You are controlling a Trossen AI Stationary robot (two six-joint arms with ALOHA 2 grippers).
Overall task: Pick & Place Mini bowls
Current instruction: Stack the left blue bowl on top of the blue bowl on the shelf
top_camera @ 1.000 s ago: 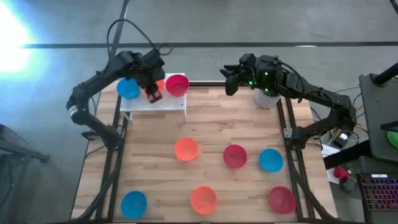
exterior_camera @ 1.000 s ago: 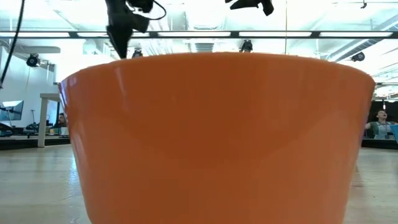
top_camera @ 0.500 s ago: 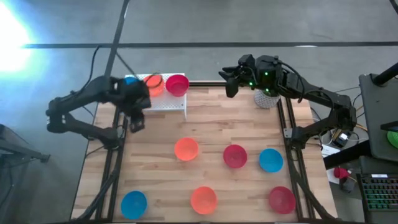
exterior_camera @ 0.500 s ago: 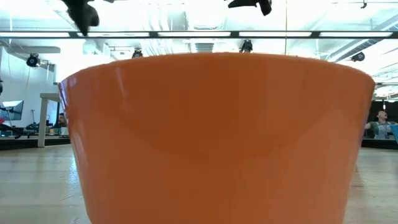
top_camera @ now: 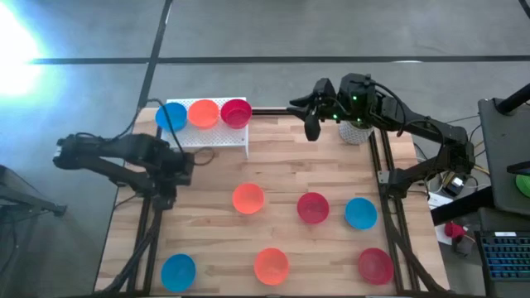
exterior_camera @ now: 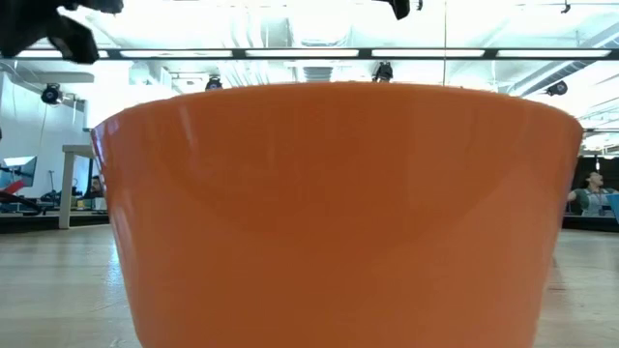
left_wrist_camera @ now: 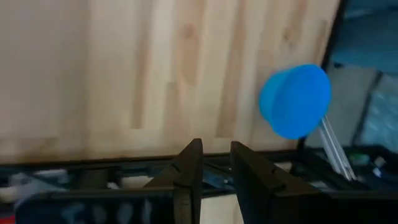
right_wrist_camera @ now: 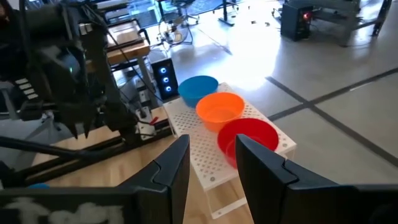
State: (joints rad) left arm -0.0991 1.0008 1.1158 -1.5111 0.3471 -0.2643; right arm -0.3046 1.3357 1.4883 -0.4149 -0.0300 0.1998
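Three mini bowls sit in a row on the white perforated riser (top_camera: pixel 207 137) at the far left corner of the worktop (top_camera: pixel 273 170): blue bowl (top_camera: pixel 171 117), orange bowl (top_camera: pixel 203 112), red bowl (top_camera: pixel 236 112).

Six more bowls are loose on the wood:
- Middle row: orange one (top_camera: pixel 248 199), red one (top_camera: pixel 312 208), blue one (top_camera: pixel 360 213).
- Near edge: blue (top_camera: pixel 178 270), orange (top_camera: pixel 271 265), red (top_camera: pixel 375 265).

Left gripper (top_camera: pixel 175 170) is at the worktop's left edge, below the riser. Its jaws hold nothing, with a narrow gap. Its wrist camera sees the near blue bowl (left_wrist_camera: pixel 295 101).

Right gripper (top_camera: pixel 312 116) hovers over the far edge beside the white pot (top_camera: pixel 356 131). Its jaws are empty and slightly apart, pointed at the riser.

An orange bowl (exterior_camera: pixel 338 208) fills the low camera.
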